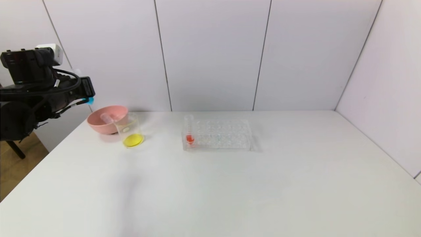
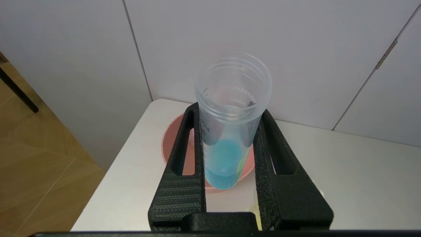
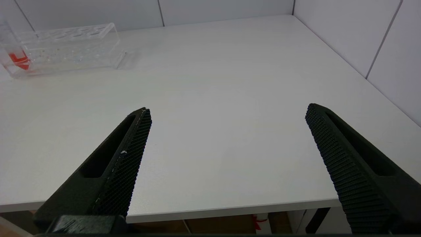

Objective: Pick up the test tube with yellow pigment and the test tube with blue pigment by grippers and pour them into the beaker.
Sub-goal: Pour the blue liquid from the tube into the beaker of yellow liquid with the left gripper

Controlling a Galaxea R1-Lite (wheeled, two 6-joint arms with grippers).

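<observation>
My left gripper (image 1: 86, 90) is raised at the far left, up and to the left of the pink bowl, and is shut on the test tube with blue pigment (image 1: 89, 100). In the left wrist view the gripper (image 2: 229, 110) clamps the tube (image 2: 230, 138) from both sides, blue liquid in its lower end. The beaker (image 1: 130, 131) stands next to the bowl with yellow liquid in its bottom. No tube with yellow liquid shows; an empty clear tube (image 1: 107, 117) lies in the bowl. My right gripper (image 3: 227, 110) is open and empty over the table's front edge.
The pink bowl (image 1: 98, 123) sits at the table's back left and shows under the held tube in the left wrist view (image 2: 167, 144). A clear tube rack (image 1: 223, 135) with a red-liquid tube (image 1: 189, 131) stands mid-table; it also shows in the right wrist view (image 3: 65, 49).
</observation>
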